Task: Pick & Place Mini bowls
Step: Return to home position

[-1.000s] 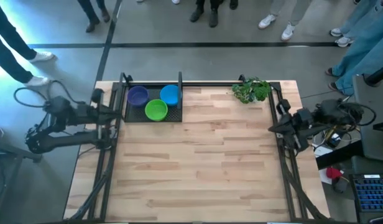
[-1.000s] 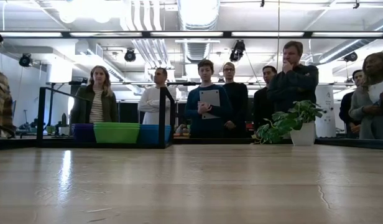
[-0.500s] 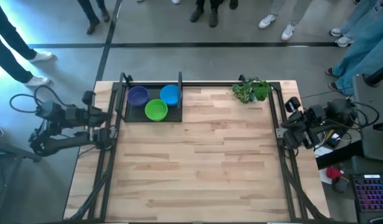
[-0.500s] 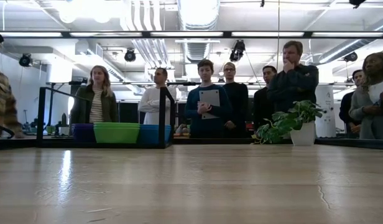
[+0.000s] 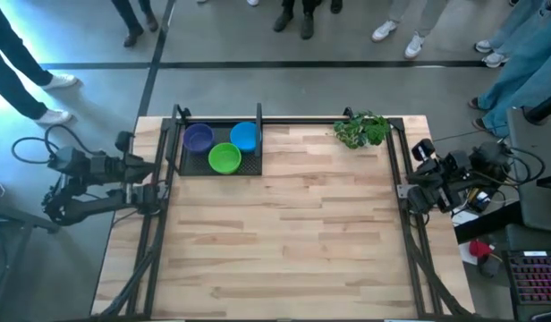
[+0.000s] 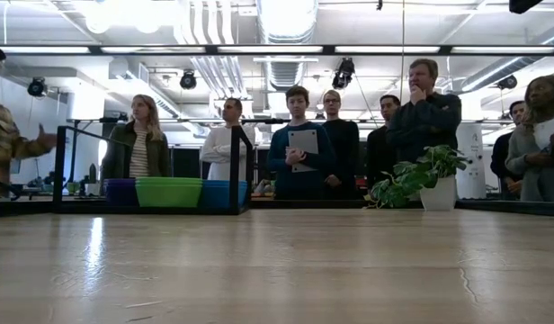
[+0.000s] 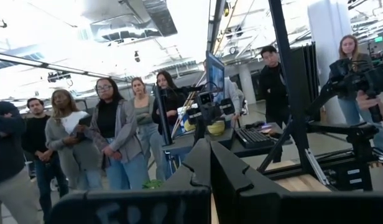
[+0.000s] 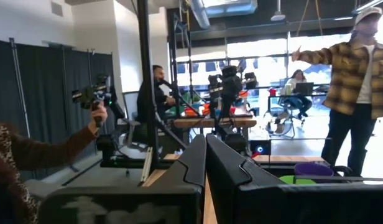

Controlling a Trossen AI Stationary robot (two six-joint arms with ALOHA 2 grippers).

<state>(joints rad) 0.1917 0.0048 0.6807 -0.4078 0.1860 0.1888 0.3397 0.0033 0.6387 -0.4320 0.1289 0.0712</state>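
While both arms sit beside the wooden table (image 5: 284, 233), you hold: left gripper (image 7: 210, 146), clenched empty; right gripper (image 8: 205, 140), likewise; small round plastic mini bowls (image 5: 224, 158), purple, green, blue, in the black shelf (image 5: 251, 165); risk: an arm clipping the black metal frame (image 5: 302, 119).

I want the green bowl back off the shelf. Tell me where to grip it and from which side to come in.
Probably best: take the green bowl by its rim on the edge facing the middle of the table, coming straight down with one finger inside. It sits mouth up, and the purple bowl and blue bowl crowd its far side.
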